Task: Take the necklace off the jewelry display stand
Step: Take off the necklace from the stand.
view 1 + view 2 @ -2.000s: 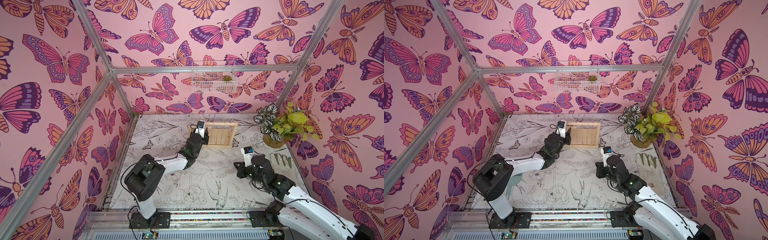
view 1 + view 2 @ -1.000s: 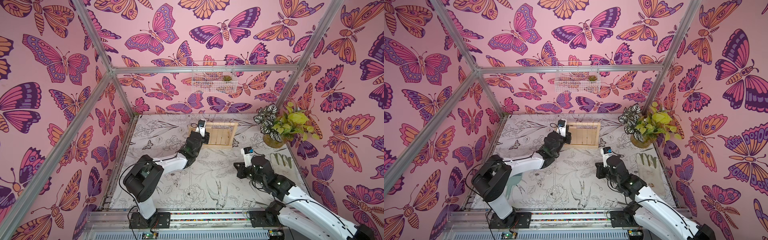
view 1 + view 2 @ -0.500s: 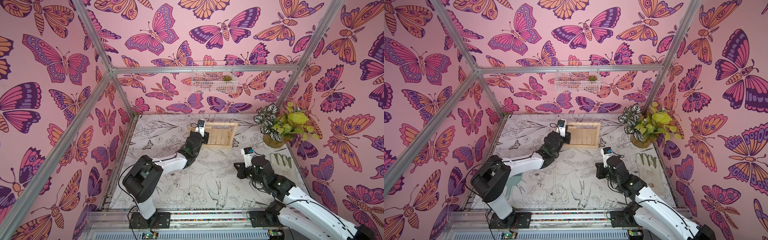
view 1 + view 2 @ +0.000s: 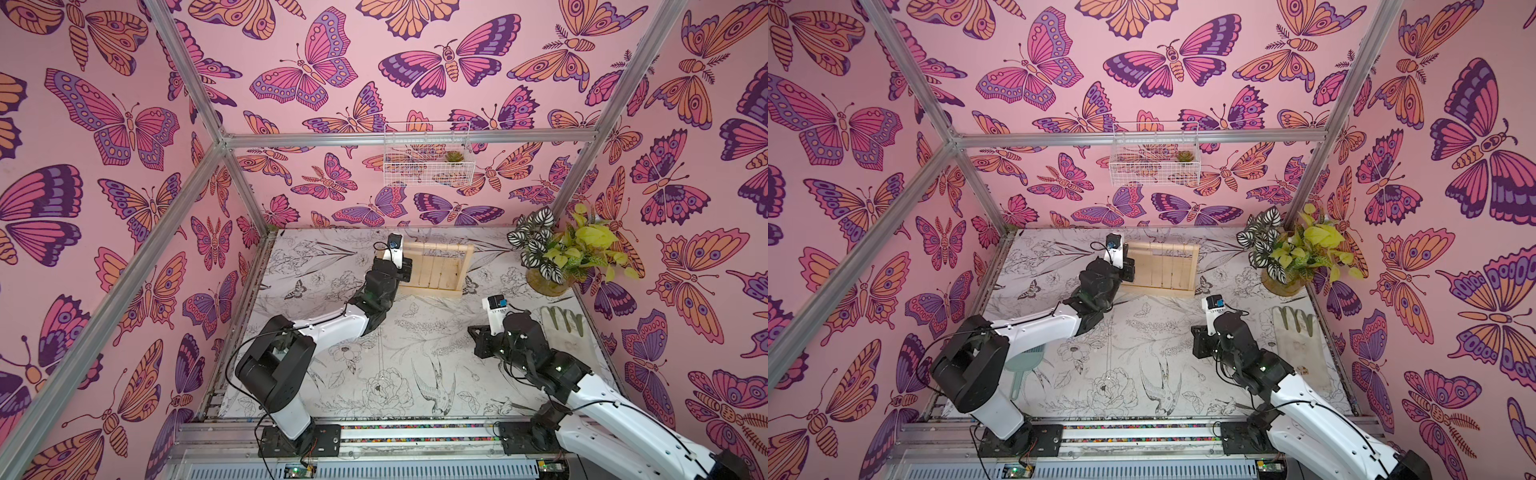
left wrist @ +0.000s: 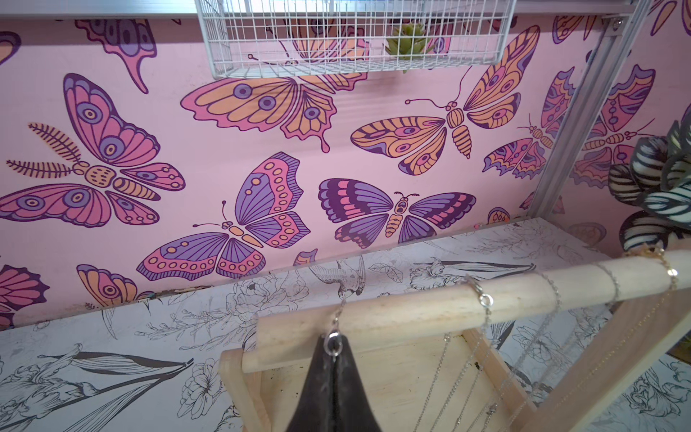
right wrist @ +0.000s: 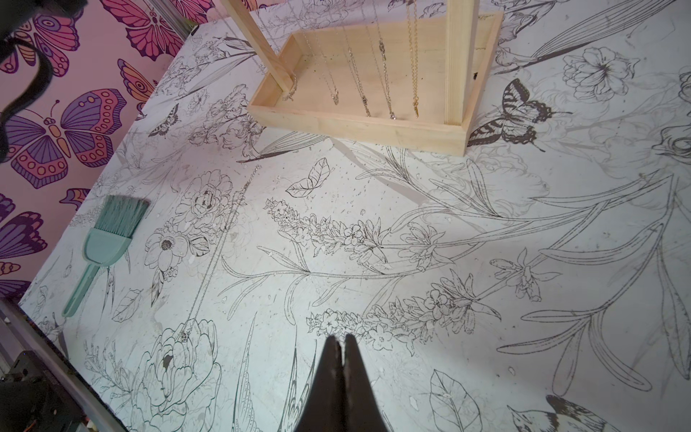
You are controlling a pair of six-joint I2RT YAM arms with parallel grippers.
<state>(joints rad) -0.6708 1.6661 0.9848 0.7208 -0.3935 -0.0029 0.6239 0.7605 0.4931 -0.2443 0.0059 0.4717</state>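
surface: i see a white table (image 4: 415, 345) printed with black line-drawn flowers and birds.
room: pink butterfly walls (image 4: 124, 199) on three sides, a white wire basket (image 4: 428, 166) on the back one, potted plants (image 4: 557, 253) at the table's far right corner.
stand look: the jewelry display stand (image 4: 440, 272) is pale bare wood with a shallow tray base, two uprights and a round crossbar (image 5: 411, 310) hung with thin chains.
stand place: upright, near the middle of the table's far edge.
axis: its long side and crossbar run along that edge.
left gripper (image 5: 334, 348): pinched tight on the necklace (image 5: 332, 342) ring, with the chain going up over the crossbar's left end.
right gripper (image 6: 341, 340): jaws together, holding nothing, above the table.
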